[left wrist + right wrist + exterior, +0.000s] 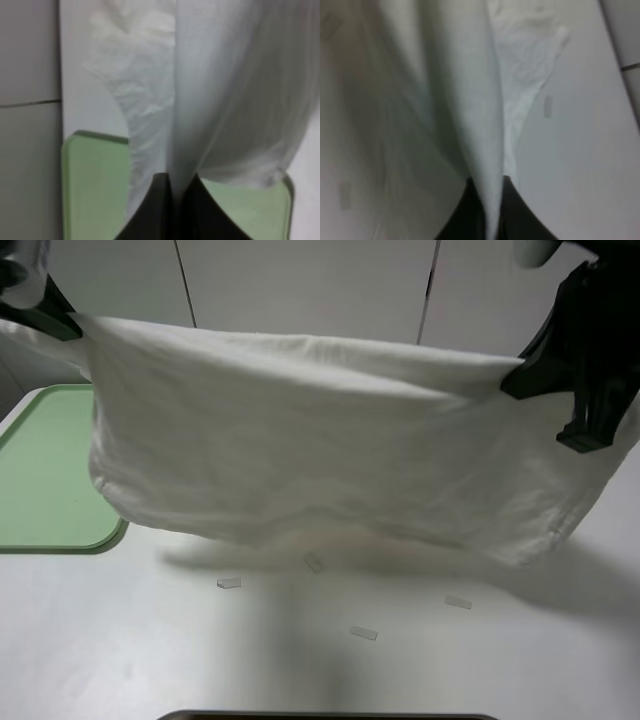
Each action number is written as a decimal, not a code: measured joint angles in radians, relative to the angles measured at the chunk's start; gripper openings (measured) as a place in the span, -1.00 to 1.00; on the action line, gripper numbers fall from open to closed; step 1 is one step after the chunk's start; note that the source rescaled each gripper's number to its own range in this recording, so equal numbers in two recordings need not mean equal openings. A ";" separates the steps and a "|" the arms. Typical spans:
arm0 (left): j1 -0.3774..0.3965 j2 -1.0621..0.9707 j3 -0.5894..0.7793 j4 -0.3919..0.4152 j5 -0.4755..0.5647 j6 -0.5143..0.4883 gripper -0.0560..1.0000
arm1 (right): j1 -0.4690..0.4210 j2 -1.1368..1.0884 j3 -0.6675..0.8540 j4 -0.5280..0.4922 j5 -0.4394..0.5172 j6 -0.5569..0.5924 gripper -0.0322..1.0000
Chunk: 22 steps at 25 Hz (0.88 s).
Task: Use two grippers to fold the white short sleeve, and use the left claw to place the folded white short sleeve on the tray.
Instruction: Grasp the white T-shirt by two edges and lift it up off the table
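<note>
I am watching the left end effector clamping its two black fingers on the upper left corner of the white short sleeve. In the left wrist view, the left end effector is pinching a taut fold of the white short sleeve between closed jaws. The right end effector is doing the same at the upper right corner. In the right wrist view, the right end effector is squeezing a ridge of the white short sleeve with no gap showing.

Between the two, the garment is hanging doubled over like a wide sling, its top edge stretching from left to right and sagging slightly toward the right. Its lower fold is drooping toward the bench and throwing a soft shadow there; I cannot tell whether it is touching the surface. The lower left part is overlapping the right edge of the tray, which is lying on the left of the bench. In the left wrist view, the tray is showing pale green below the cloth.

Four small tape strips are lying scattered on the bench nearer than the garment. Pale cabinet doors are standing at the far side.
</note>
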 joint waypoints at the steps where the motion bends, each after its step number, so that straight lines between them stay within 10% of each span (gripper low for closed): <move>1: 0.000 -0.014 0.000 0.006 -0.002 -0.002 -0.89 | 0.000 0.000 -0.018 0.000 0.014 0.002 -0.94; 22: -0.003 -0.145 -0.135 0.058 -0.036 -0.126 -0.89 | 0.002 -0.006 -0.328 -0.069 0.297 0.038 -0.94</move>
